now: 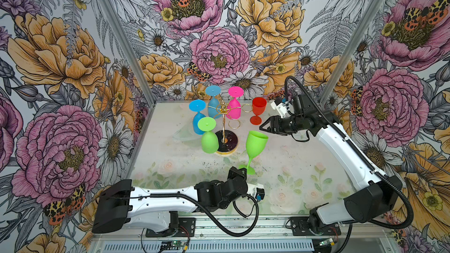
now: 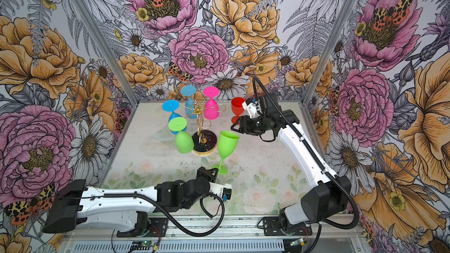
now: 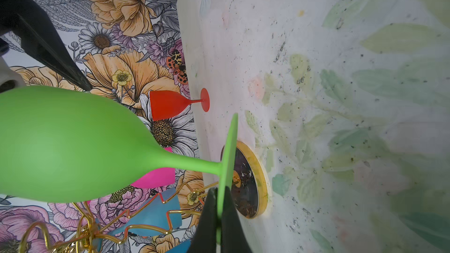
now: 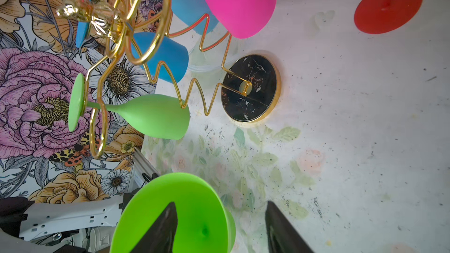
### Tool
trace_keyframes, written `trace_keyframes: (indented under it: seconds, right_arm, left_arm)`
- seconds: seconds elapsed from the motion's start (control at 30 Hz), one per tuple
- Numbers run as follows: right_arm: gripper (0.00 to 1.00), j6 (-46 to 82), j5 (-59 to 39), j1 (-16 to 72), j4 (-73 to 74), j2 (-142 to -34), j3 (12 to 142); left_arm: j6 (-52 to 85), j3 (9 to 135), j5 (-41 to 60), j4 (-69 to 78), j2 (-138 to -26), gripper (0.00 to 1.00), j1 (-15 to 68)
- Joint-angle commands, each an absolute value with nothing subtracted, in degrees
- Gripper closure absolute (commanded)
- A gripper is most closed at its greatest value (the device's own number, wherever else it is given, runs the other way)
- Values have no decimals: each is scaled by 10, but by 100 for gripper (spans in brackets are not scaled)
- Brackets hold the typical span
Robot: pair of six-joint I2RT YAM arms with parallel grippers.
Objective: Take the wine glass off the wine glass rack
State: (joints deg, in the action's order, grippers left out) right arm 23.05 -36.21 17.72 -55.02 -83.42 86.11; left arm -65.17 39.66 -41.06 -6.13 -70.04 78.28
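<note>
Left arm [image 1: 160, 205], right arm [image 1: 341, 147]: white link shells, black joint housings. Black corrugated conduit [image 1: 165, 194] looped along each. White camera mount [image 1: 280, 108] at wrist. Black wedge fingers [image 4: 160, 229]. Black base plates [image 1: 186, 226] screwed onto aluminium rail [image 1: 243, 223].

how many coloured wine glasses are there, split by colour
green glass: 2
blue glass: 2
pink glass: 1
red glass: 1
total: 6
</note>
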Motion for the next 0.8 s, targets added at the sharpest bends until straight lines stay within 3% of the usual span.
trace_keyframes:
  seconds: [0.0, 0.33, 0.77]
  right_arm:
    - [42, 211, -371, 181, -565, -843, 878]
    - [45, 192, -390, 187, -583, -845, 871]
    - [64, 178, -424, 193, -592, -858, 867]
  left_arm:
    - [-681, 387, -448, -15, -703, 100, 788]
    - [-697, 372, -488, 0, -709, 100, 788]
    - [-758, 343, -522, 74, -721, 100, 791]
